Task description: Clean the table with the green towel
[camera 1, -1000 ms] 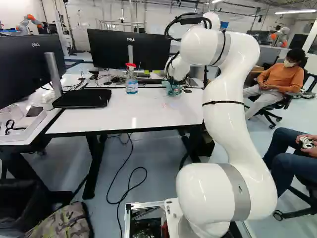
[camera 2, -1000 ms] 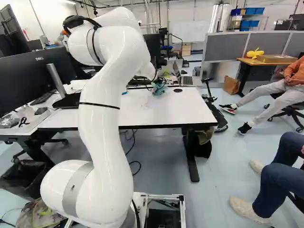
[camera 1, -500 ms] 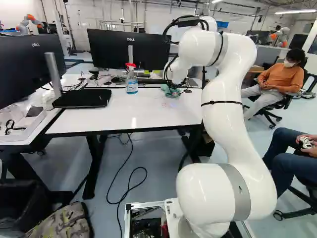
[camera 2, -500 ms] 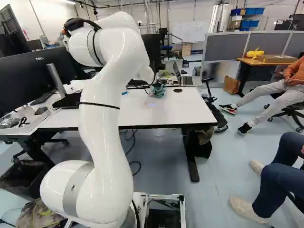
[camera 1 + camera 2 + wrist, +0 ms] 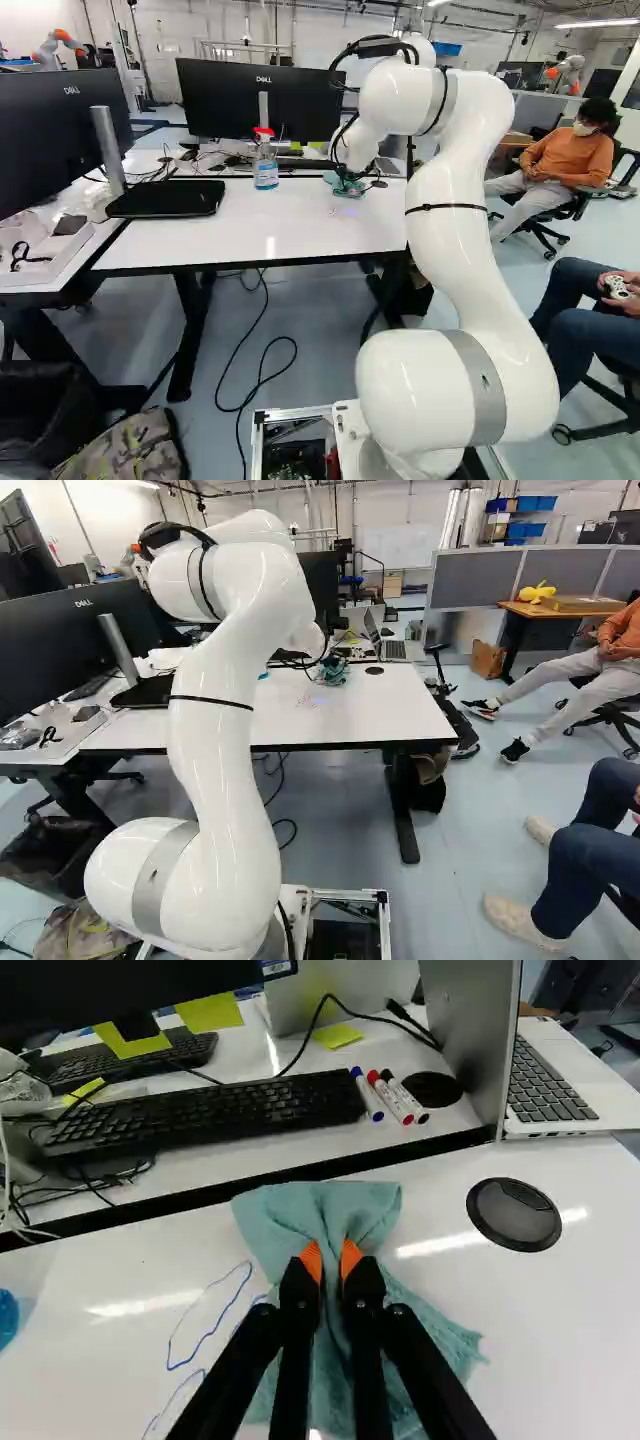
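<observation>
My gripper is over the far right part of the white table in the left base view. The green towel lies bunched and spread on the tabletop beneath it. In the wrist view my gripper is shut on a raised fold of the towel, the orange pads pinching it from two sides. Blue pen lines show on the white surface beside the towel. Part of the towel is hidden under the fingers.
A spray bottle with a red top stands beside the gripper. Beyond the towel are a keyboard, markers and an open laptop. A round black desk cap is near the towel. Monitors stand behind; other robots are farther off.
The arm has come down and slightly toward the base, bringing the held towel lower and a little nearer the table's front edge. The base has not moved.
</observation>
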Tool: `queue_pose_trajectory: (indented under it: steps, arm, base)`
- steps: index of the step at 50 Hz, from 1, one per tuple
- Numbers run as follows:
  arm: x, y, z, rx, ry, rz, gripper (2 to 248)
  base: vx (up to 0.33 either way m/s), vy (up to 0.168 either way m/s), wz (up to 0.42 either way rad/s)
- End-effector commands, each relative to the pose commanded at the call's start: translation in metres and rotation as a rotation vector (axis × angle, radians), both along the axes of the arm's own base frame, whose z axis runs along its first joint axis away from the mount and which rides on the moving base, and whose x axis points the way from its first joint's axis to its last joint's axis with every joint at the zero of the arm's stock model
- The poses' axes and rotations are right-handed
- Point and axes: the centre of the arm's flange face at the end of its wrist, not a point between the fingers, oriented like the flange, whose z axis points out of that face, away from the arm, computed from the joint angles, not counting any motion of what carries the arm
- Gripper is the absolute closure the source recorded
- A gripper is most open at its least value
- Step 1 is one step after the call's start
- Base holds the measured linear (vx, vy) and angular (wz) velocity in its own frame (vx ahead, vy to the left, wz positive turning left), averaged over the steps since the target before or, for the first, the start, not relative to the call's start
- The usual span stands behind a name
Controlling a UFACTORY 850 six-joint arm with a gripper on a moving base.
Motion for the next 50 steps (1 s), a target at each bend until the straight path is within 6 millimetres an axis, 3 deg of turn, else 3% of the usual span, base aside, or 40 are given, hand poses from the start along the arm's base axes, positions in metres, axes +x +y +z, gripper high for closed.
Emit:
queue_pose_trajectory:
  steps: [50]
  arm:
    - [-0.0048,0.0012,-0.0059,0.014,0.084,0.006,209]
  base:
    - [0.0,0.0,0.0]
